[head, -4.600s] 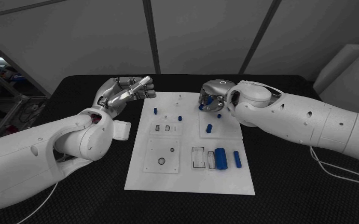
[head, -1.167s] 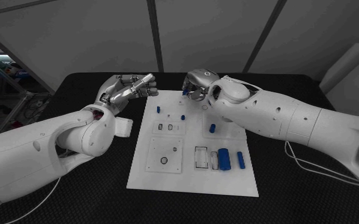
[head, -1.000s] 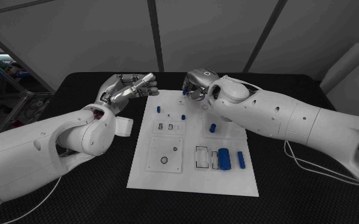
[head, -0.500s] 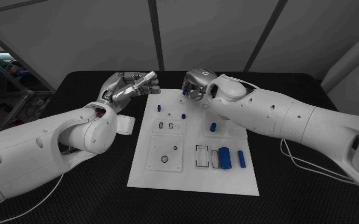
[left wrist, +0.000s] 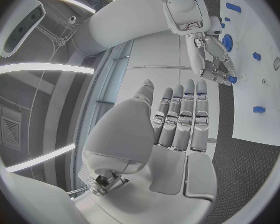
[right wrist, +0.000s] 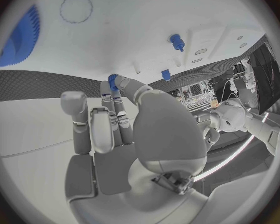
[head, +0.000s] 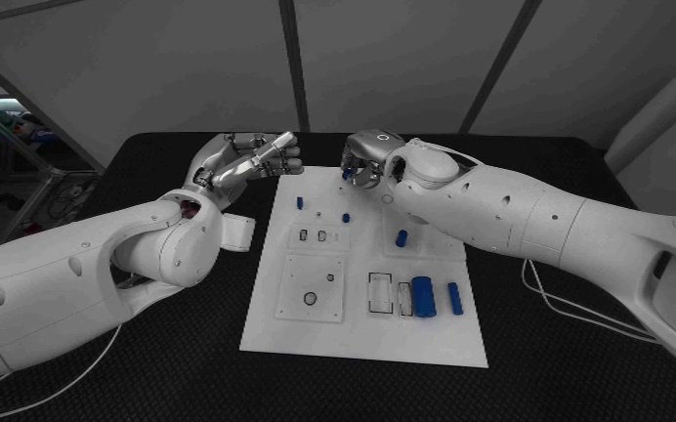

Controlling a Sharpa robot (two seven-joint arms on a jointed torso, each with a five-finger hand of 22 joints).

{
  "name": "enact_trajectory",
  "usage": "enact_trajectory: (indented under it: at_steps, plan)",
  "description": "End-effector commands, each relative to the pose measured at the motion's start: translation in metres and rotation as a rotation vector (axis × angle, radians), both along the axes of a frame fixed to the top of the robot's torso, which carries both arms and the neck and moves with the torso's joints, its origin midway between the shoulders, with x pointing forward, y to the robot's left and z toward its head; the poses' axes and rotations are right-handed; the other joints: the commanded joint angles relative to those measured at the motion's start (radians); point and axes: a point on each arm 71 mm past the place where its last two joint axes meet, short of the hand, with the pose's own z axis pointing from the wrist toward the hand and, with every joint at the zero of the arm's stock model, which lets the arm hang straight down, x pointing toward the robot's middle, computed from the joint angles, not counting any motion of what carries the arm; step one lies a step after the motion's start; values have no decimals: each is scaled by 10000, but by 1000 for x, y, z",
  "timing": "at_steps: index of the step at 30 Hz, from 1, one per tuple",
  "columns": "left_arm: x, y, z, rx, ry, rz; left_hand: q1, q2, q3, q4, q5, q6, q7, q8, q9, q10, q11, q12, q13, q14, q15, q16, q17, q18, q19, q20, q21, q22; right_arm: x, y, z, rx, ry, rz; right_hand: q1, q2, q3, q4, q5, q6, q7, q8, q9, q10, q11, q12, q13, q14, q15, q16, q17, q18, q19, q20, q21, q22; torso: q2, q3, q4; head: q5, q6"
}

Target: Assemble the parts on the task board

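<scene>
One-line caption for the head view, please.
Right hand holds a small blue part over the far edge of the white task board, while the left hand is raised beside the board, holding nothing.

A lab test cell: grey panel walls [head: 395,41], black table [head: 564,344].

The right robot hand [head: 369,160] now sits at the far edge of the task board [head: 353,324], up near the far left pegs, having travelled away from the middle right of the board where it hovered a few seconds back. It carries a small blue part [right wrist: 112,79] at its fingertips, and over the last second it barely creeps further. The left robot hand [head: 247,163] stays still, beside the board's far left corner.
</scene>
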Motion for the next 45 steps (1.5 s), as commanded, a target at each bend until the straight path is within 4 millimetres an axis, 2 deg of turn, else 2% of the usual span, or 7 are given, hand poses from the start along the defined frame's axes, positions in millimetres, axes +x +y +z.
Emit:
enact_trajectory:
  at_steps: [1, 19, 28, 32, 35, 38, 45]
  plan:
    - [0, -2, 2, -44, -74, -116, -2, -26, -21, -60, -64, -2, 74, -55, -14, -28, 55, -62, 2, 50, 24, -60, 12, -226, 70, -7, -25, -12, 0, 1, 0, -147, 79, 78, -108, -79, 11, 67, -30, -77, 76, -83, -34, -253, 53, -95, -46, 448, -12, 17, -45, -76, -67, 29, -4, -66, -3, 0, -9, 12, -5]
    - [1, 1, 3, -19, -84, -63, -2, -24, -19, -76, -68, -7, 78, -61, -14, -31, 58, -87, 4, 56, 26, -79, 18, -225, 77, -4, -39, -22, -8, -11, 7, 215, -374, 131, -125, -551, -654, 116, -210, -1944, 354, -150, -60, -2443, 459, 74, -61, 228, 332, -369, -869, 128, -773, 370, -640, -1161, 6, 22, -33, 13, 64]
    - [1, 5, 3, 10, -82, -2, -2, -31, -21, -87, -70, -19, 87, -68, -15, -42, 65, -105, 3, 57, 28, -89, 21, -225, 81, -3, -46, -29, -19, -65, 35, 2030, -606, -400, -206, -440, -668, 348, -29, -1095, 310, 151, 61, -1053, 251, 861, 82, 324, 181, -198, -559, 81, -523, 272, -443, -876, -11, 32, -115, -36, 190]
    - [1, 7, 3, 34, -76, 55, 0, -32, -21, -90, -70, -20, 85, -68, -15, -42, 65, -107, 3, 58, 29, -91, 22, -225, 82, -3, -48, -29, -23, -103, 47, 3083, -27, -1086, -455, -808, -1073, 483, 144, -847, -2, 255, 71, 882, -224, 1973, 706, 408, -177, 9, -177, 72, -402, -2, -370, -779, -10, 67, -173, -71, 255]
    - [1, 8, 3, 43, -75, 78, 0, -32, -21, -90, -70, -20, 85, -68, -15, -42, 65, -107, 3, 58, 29, -91, 22, -225, 82, -3, -48, -29, -24, -124, 47, 3165, 496, -1571, -530, -1034, -1927, 641, 415, -1015, -210, 282, 40, 1423, -421, 3598, 2135, 556, -381, 377, 528, -53, -41, -249, -93, -271, -7, 67, -191, -105, 298]
    - [2, 8, 3, 42, -76, 77, 0, -32, -21, -90, -70, -20, 85, -68, -15, -42, 65, -107, 3, 58, 29, -91, 22, -225, 82, -3, -48, -29, -25, -137, 45, 3072, 934, -1870, -248, -750, -3328, 1179, 619, -1339, -86, 536, 36, 680, -356, 8663, 7579, 697, -336, 869, 1510, -165, 271, -228, 192, 255, -6, 78, -212, -123, 312]
    - [2, 6, 2, 26, -74, 36, 0, -32, -21, -90, -70, -20, 85, -68, -15, -42, 65, -107, 3, 58, 29, -91, 22, -225, 82, -3, -48, -29, -21, -144, 39, 2819, 1593, -2139, 283, -501, -4570, 2025, 838, -1848, 26, 821, 13, 697, -178, 10996, 10207, 819, -159, 1199, 2242, -225, 447, -81, 473, 708, 9, 87, -183, -195, 318]
